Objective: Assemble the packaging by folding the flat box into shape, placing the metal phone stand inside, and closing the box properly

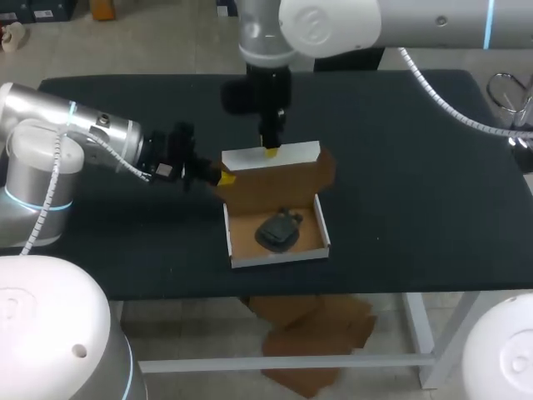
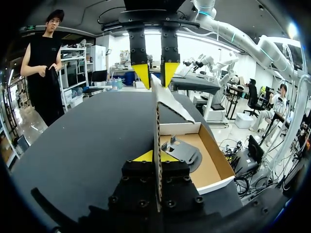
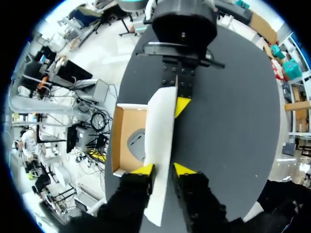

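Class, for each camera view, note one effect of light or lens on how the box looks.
Head view: the dark phone stand stands out against the box's brown inside, while the white lid glares. Left wrist view: the table edge bows into a curve. Right wrist view: the lid's white face is bright, showing no detail.

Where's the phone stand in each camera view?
Head view: phone stand lies inside the box tray, table's middle.
Left wrist view: in the tray, beside the raised lid.
Right wrist view: in the tray, partly hidden by the lid.
Shared landmark: the raised lid.
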